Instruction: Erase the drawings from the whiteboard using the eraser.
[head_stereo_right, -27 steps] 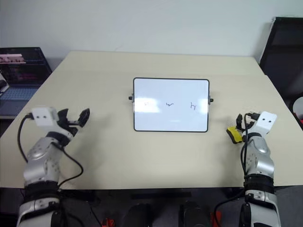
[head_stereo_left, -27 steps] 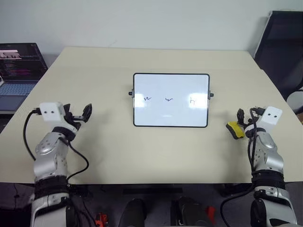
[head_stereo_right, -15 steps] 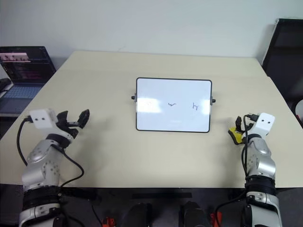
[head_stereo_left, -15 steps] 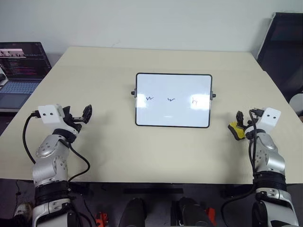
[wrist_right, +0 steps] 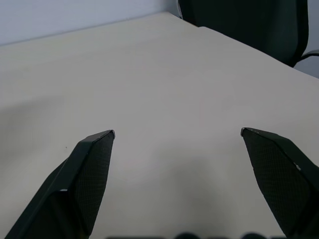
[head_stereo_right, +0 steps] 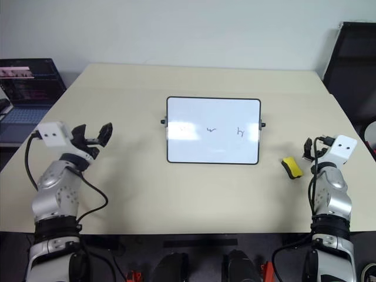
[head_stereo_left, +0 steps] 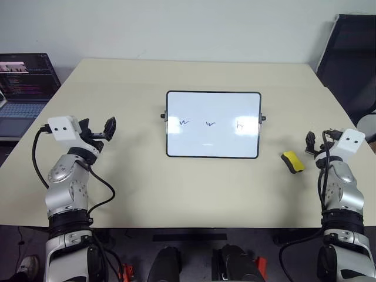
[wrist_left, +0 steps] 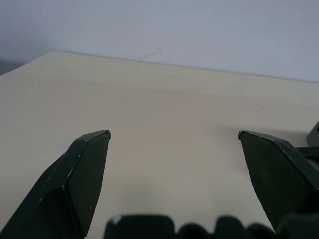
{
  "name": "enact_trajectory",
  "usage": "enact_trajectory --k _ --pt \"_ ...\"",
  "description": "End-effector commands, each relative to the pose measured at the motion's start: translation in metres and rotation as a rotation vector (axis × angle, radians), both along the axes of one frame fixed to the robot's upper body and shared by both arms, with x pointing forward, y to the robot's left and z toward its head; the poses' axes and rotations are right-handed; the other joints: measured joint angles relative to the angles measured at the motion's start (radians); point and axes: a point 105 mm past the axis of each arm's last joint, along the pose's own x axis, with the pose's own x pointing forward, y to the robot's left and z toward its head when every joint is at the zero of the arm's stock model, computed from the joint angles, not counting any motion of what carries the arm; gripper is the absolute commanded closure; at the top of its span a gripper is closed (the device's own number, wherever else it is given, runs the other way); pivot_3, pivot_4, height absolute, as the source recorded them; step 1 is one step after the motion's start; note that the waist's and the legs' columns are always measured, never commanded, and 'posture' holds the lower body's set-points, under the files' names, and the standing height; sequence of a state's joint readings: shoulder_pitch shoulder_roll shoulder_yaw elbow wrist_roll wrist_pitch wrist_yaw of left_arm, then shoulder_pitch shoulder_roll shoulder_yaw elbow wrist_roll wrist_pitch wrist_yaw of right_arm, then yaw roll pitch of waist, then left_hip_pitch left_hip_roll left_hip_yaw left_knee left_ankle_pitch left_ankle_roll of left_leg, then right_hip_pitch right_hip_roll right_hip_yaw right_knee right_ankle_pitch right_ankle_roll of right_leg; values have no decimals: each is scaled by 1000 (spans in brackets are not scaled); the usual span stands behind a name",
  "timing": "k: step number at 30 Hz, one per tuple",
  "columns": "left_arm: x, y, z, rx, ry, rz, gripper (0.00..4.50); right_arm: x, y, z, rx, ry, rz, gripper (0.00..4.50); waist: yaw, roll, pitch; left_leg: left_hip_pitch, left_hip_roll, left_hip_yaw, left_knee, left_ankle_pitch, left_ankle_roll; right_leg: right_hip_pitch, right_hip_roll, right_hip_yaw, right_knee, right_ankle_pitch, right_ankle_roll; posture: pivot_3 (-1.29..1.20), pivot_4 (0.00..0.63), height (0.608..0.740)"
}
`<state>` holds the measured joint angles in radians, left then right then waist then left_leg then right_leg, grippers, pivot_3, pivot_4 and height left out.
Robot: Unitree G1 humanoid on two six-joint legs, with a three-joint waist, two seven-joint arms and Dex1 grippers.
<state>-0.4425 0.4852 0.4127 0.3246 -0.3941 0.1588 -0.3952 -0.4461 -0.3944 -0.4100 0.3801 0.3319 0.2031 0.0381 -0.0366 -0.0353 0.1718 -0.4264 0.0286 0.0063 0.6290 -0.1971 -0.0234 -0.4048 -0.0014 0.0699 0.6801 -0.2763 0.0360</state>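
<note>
You've got the rectangular glossy white whiteboard with the thin black frame (head_stereo_left: 212, 124) sitting mid-tabletop, on the beige tabletop (head_stereo_left: 176, 188). Three small dark marker squiggle drawings (head_stereo_left: 211, 124) run in a row across the board's middle, none wiped. The small bright yellow eraser block with a black part (head_stereo_left: 292, 162) lies flat on the tabletop, off the board's lower right corner, apart from it. Your right hand (head_stereo_left: 314, 141) is just beside the eraser on its right, not touching, fingers spread wide with nothing between them; the right wrist view shows bare tabletop in the gap. Your left hand (head_stereo_left: 100, 130) hovers well left of the board, fingers also spread and empty. An open dark-screened laptop (head_stereo_left: 23, 82) sits off the tabletop's far left edge.
</note>
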Motion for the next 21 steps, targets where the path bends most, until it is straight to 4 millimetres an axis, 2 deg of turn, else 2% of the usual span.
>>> enact_trajectory --k 1,5,7,9,11,13,18,21 --pt "1 -6 16 29 -60 -18 0 0 -7 19 -26 -64 -19 53 1 0 0 0 0 0 0 0 0 0 0 0 0 0 0 0 150 740" --pt "2 -16 17 58 -57 -65 0 -2 -9 22 -35 -59 -10 53 2 0 0 0 0 0 0 0 0 0 0 0 0 0 0 0 150 740" --pt "1 -31 20 97 -59 -137 0 -3 -8 26 -59 -46 8 53 2 0 0 0 0 0 0 0 0 0 0 0 0 0 0 0 150 740" --pt "0 -60 28 124 -69 -260 0 -5 -7 29 -92 -2 33 53 3 0 0 0 0 0 0 0 0 0 0 0 0 0 0 0 150 740" --pt "-4 -101 42 164 -90 -437 0 -10 -2 33 -145 58 94 53 6 0 0 -1 0 0 0 0 0 0 0 0 0 0 0 0 150 740" --pt "-9 -133 51 187 -105 -588 0 -16 2 38 -152 103 149 53 9 0 0 -1 -1 -1 0 0 0 0 -1 -1 0 0 0 0 150 740" --pt "-18 -172 50 195 -83 -818 0 -25 19 42 -118 209 267 53 -3 1 0 0 0 0 0 0 0 0 0 0 0 0 0 0 150 740" --pt "-31 -194 45 192 -66 -989 0 -30 33 44 -98 256 344 53 -12 1 0 1 0 0 0 0 0 0 2 1 0 0 0 0 150 740"
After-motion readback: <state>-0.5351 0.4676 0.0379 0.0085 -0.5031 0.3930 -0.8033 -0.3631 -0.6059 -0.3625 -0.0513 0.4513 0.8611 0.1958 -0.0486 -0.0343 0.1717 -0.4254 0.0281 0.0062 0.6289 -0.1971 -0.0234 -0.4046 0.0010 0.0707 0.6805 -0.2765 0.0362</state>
